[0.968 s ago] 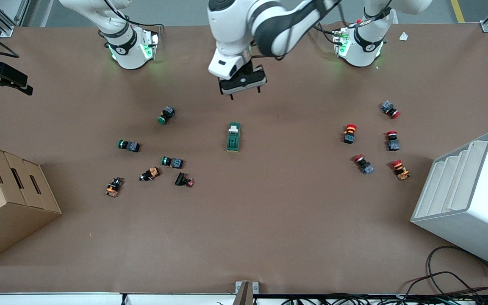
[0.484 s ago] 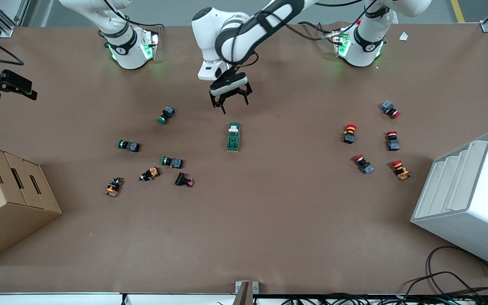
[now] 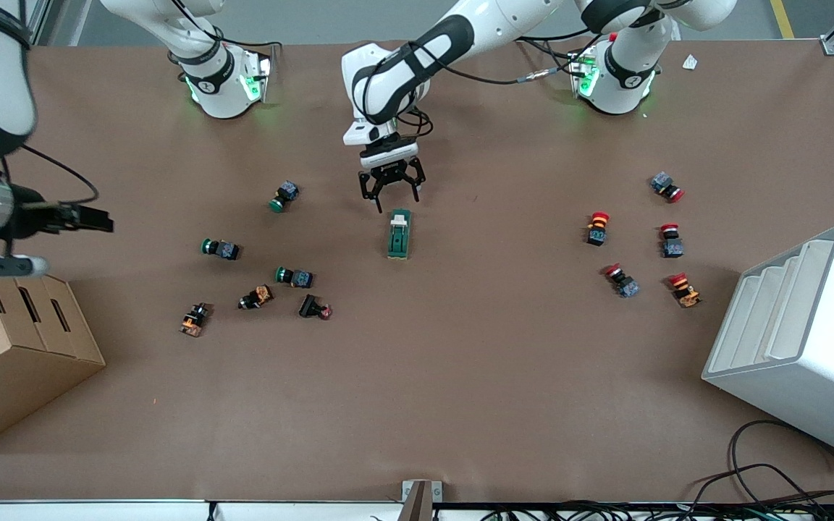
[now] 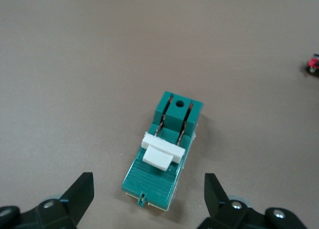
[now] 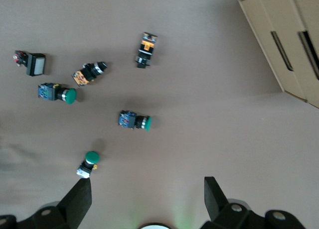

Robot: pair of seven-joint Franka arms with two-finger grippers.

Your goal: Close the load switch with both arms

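Brown surface (image 3: 460,376) fills my screen, with little buttons scattered at both ends and the load switch (image 3: 399,234) lying alone in the middle. A moment ago my left pincer (image 3: 390,189) was higher and closer to the arm bases. Now it has come down low, just beside the white-lever end of the switch, with its fingers spread wide. I think this means I am almost ready to grab or press the switch.

My right pincer (image 3: 62,217) has also moved. Before, it sat right at the edge of the front view. Now it reaches in over the surface near the cardboard box (image 3: 19,347), and the big arm shows in the corner.

My left wrist view shows me the white lever (image 4: 160,154) close up, sitting across two thin metal strips, with nothing touching it. I cannot see that from the front. My right wrist view shows that pincer (image 5: 147,201) spread open and empty, over the green buttons (image 5: 134,121).
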